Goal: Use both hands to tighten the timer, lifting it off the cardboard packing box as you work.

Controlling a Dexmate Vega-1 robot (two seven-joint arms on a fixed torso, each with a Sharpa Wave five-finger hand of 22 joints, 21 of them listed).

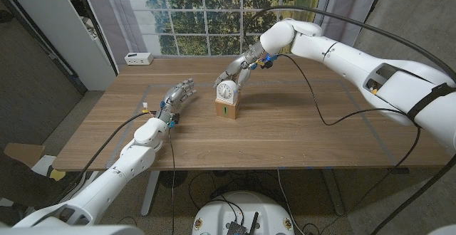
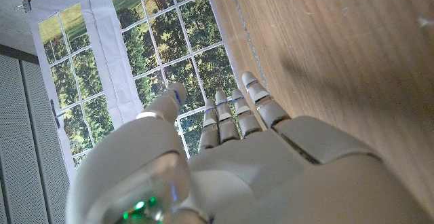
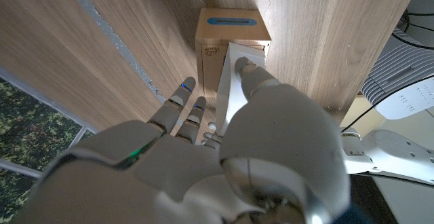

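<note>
Wooden table [image 1: 285,132]: timer [image 1: 226,90] upright atop cardboard box [image 1: 227,110]. Right hand [image 1: 242,67] open around timer from behind. Left hand [image 1: 177,97] open, empty, well left of box; it must travel right.

Even, soft room light; tabletop evenly lit, faint sheen. Soft shadows under right arm [image 1: 370,68] and beside left hand [image 1: 177,100]. Head view sharp, edges bowed by wide lens. Wrist views: near hand surfaces blurred, slightly overexposed; wood grain crisp
</note>
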